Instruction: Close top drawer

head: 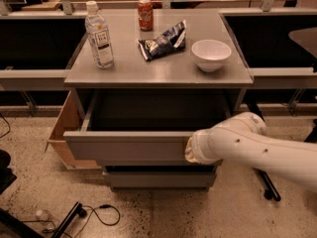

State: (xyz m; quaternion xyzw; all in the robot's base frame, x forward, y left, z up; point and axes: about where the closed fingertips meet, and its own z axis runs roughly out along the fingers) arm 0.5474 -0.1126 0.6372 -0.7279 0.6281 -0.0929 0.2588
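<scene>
- Jaws: cannot tell how they stand or whether they hold anything; gripper (190,150) sits against the drawer's front panel, right of its middle, below the desk's front edge.
- top drawer (124,146): wide grey box with a plain flat grey front and no handle, pulled partway out past the desk's front edge, dark inside.
- white arm (257,150) comes in from the right, below the desk's front right corner.
- lower drawer front (158,178) sits shut underneath.
- desk (163,72), grey top: water bottle (99,36) upright near the left edge, soda can (145,15) at the back edge, chip bag (163,41) mid-top, white bowl (211,54) towards the right edge.
- cardboard box (62,128) on the floor by the desk's left side.
</scene>
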